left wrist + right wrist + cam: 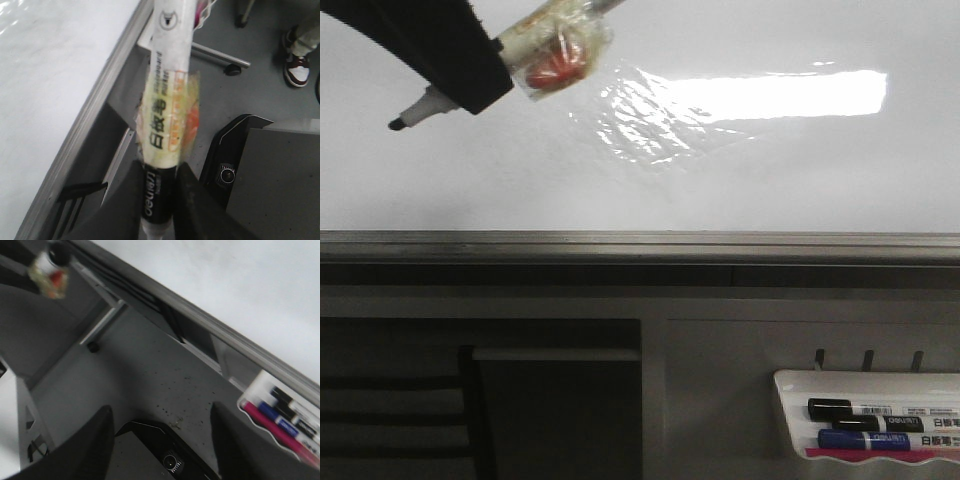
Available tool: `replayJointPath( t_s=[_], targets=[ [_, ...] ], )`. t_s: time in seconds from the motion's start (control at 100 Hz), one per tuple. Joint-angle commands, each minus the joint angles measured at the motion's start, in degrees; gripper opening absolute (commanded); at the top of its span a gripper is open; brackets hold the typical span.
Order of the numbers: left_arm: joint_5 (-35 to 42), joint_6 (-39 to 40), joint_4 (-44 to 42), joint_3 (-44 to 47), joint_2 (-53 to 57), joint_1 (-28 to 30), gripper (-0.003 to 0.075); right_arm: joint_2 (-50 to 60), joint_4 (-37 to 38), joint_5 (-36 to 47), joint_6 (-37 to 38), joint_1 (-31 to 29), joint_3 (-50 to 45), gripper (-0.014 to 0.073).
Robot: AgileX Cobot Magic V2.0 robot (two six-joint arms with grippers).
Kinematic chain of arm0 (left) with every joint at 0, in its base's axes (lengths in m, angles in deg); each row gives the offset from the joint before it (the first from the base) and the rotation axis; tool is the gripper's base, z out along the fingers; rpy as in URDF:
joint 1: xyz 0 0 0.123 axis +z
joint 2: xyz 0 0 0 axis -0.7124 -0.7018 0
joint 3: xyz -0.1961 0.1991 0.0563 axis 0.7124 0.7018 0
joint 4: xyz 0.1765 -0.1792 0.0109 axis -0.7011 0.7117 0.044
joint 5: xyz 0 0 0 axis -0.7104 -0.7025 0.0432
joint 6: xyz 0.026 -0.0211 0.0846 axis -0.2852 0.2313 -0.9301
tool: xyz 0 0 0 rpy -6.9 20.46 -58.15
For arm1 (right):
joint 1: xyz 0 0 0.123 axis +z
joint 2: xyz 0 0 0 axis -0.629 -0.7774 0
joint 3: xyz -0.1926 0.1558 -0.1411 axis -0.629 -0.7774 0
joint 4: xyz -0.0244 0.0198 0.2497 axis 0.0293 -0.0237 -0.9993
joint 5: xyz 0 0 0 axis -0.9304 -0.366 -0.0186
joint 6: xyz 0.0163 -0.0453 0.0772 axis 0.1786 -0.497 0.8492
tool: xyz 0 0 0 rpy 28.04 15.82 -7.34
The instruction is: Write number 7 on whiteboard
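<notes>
- The left gripper (159, 210) pinches a marker (167, 120) by its black lower barrel, jaws pressed on both sides, so the pen stays steady for drawing.
- In the front view the marker's dark tip (396, 124) points at the upper left of the whiteboard (740, 180), clear of the surface and not touching it.
- No number 7 shows on the board; the white surface looks unmarked, so writing seems not yet begun.
- The right gripper (160, 440) hangs away from the board with jaws spread, holding nothing, apparently kept clear.
- Spare markers lie in a tray (790, 420) below the frame.
</notes>
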Motion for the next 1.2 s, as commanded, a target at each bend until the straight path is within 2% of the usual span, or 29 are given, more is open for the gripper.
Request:
replayJointPath(
  t_s=[0.0, 0.26, 0.56, 0.85, 1.05, 1.19],
  targets=[
    [1.08, -3.57, 3.10, -2.07, 1.07, -2.94, -0.0020, -1.43, -7.10, -0.88, -9.77, 1.88, 2.88, 0.0365],
    [1.92, -5.19, 3.10, -2.07, 1.07, -9.28, -0.0020, -3.97, -7.10, 5.09, -26.51, 13.88, 3.59, 0.0365],
    [1.92, -5.19, 3.10, -2.07, 1.07, -10.58, -0.0020, -6.87, -7.10, 12.33, -26.97, 24.66, 3.67, 0.0365],
    [1.92, -5.19, 3.10, -2.07, 1.07, -10.58, -0.0020, -8.83, -7.00, 12.78, -26.97, 25.66, 3.67, 0.0357],
    [1.92, -5.19, 3.10, -2.07, 1.07, -10.58, -0.0020, -8.83, -7.00, 12.85, -26.97, 25.66, 3.67, 0.0220],
    [1.92, -5.19, 3.10, -2.07, 1.07, -10.58, -0.0020, -8.83, -7.00, 12.84, -26.97, 25.66, 3.67, 0.0158]
  ],
)
